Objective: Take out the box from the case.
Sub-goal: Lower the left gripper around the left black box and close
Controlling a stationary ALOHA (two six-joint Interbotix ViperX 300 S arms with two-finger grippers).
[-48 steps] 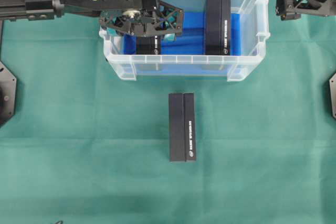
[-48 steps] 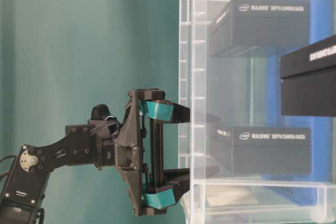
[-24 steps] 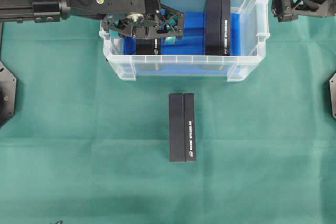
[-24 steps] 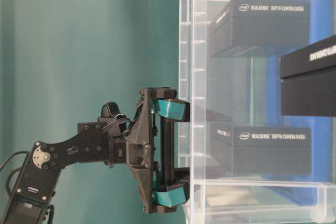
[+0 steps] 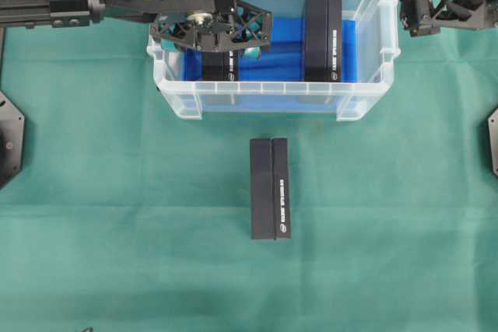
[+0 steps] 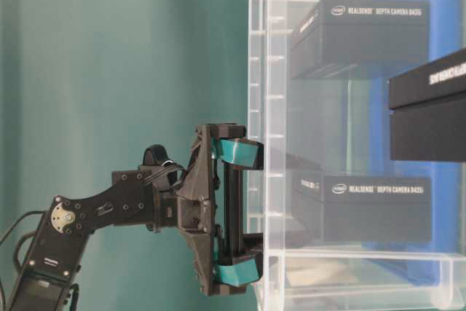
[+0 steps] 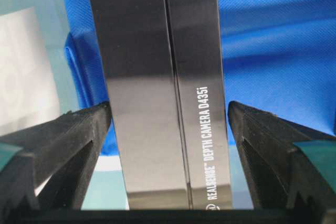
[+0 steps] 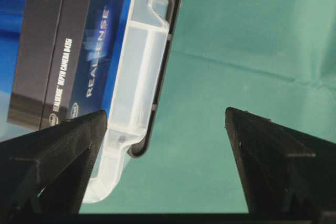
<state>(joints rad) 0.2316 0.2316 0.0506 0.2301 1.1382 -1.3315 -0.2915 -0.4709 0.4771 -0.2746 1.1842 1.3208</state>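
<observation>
Here the case [image 5: 366,75] is a clear plastic bin with a ribbed rim and a blue lining [image 5: 280,44] on its floor, standing on the green cloth [image 5: 117,215]; two long black boxes lie inside it, the left box [image 5: 218,64] and the right box [image 5: 322,25], well apart, each printed with white lettering; a third box [image 5: 270,188] lies on the cloth just outside the case's near wall; the left gripper [image 5: 219,35] hangs over the left box inside the case, jaws spread wide to either side of it and gripping nothing; the right gripper [image 5: 420,5] sits beside the case's right end, likewise wide open and empty; the left gripper covers much of the left box from overhead.
</observation>
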